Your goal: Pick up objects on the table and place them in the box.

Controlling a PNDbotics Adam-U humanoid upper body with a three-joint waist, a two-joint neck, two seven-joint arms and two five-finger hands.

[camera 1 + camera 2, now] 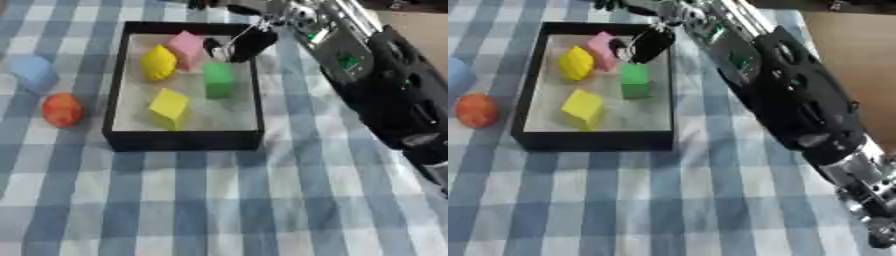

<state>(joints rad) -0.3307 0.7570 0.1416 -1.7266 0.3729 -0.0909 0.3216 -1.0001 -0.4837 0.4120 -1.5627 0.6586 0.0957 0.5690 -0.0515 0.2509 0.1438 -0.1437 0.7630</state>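
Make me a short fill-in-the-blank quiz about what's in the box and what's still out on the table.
1. The black box holds ____ coloured things.
2. The green block lies inside the ____.
3. The orange ball sits on the tablecloth beside a ____ block.
4. The right hand hangs over the box's far ____ corner.

Missing words: four; box; blue; right

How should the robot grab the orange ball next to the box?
Probably from above, fingers curled round the middle of the orange ball. It is round and lies free on the cloth left of the box, with the blue block just beyond it.
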